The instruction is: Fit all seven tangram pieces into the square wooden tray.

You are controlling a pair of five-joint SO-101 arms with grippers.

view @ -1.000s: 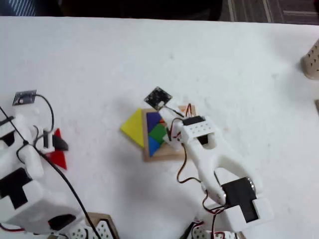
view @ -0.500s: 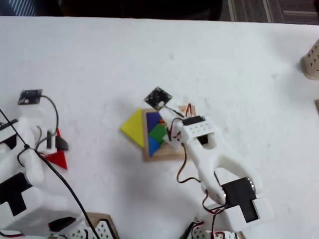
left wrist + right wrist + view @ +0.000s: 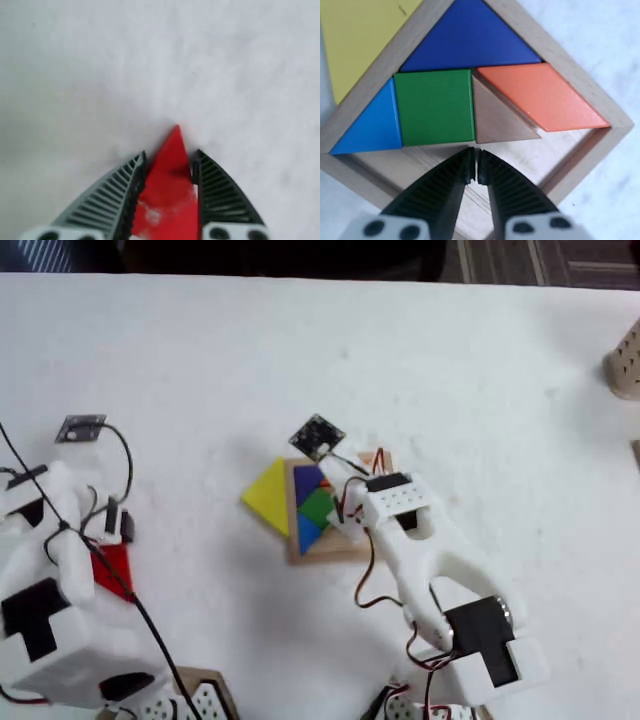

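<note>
While the left gripper [image 3: 169, 154] sat at the near left of the worktop [image 3: 450, 360], its jaws were closed onto the two slanting edges of the red triangle [image 3: 167, 200], whose tip poked out past the fingertips. The triangle was well apart from the tray [image 3: 570, 70]; whether it was lifted or resting I could not tell. It looked a flat, stiff, painted block, probably light. Its smooth tapering edges could let it squirt forward under pressure, so a hold further back, across the wider part, seemed safer.

Further in, the right gripper [image 3: 475, 155] hung over the bare corner of the tray, its jaws all but touching and nothing between them. Beyond its tips five pieces lay flush together: a green square [image 3: 434, 105], a light blue triangle [image 3: 372, 127] on one side of it, a plain wood triangle [image 3: 495, 120] on the other, an orange parallelogram [image 3: 545, 95] next to that, and a dark blue triangle [image 3: 470, 40] across the far side. Farthest, a yellow triangle [image 3: 360, 35] lay just outside the tray, against its rim.
</note>
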